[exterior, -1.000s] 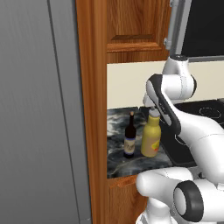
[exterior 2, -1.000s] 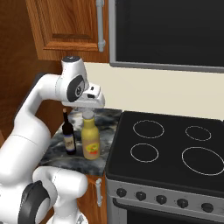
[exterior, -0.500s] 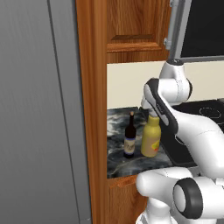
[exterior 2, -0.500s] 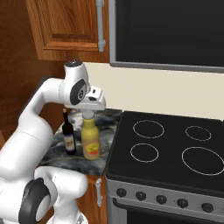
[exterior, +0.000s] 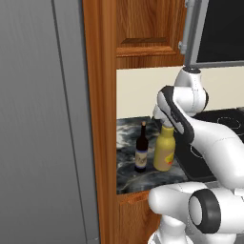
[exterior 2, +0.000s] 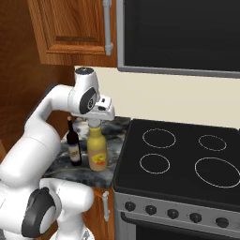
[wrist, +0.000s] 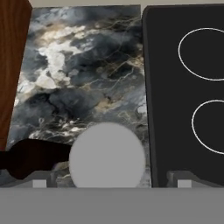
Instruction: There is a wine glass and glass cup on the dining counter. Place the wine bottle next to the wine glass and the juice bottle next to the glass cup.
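The juice bottle (exterior 2: 97, 152), mustard-yellow with a white cap, stands upright on a narrow marbled counter strip (exterior 2: 89, 174) left of the stove. Just to its left stands the slim dark wine bottle (exterior 2: 73, 147). My gripper (exterior 2: 95, 123) hangs open right above the juice bottle's cap, pointing down. In the hand view the round cap of the juice bottle (wrist: 107, 159) sits between my wide-apart fingertips (wrist: 39, 180), and the wine bottle (wrist: 30, 157) shows as a dark shape at the left. From the left base view, the juice bottle (exterior: 164, 150) and wine bottle (exterior: 141, 152) stand side by side. The wine glass, glass cup and dining counter are out of view.
A black stovetop (exterior 2: 187, 159) with ringed burners borders the counter strip on the right. A tall wooden panel (exterior: 100, 119) and a grey wall (exterior: 43, 119) close the left side. Wooden cabinets (exterior 2: 70, 28) and a dark microwave (exterior 2: 183, 33) hang overhead.
My hand has shifted slightly to the right and down over the juice bottle. Both bottles stand where they were.
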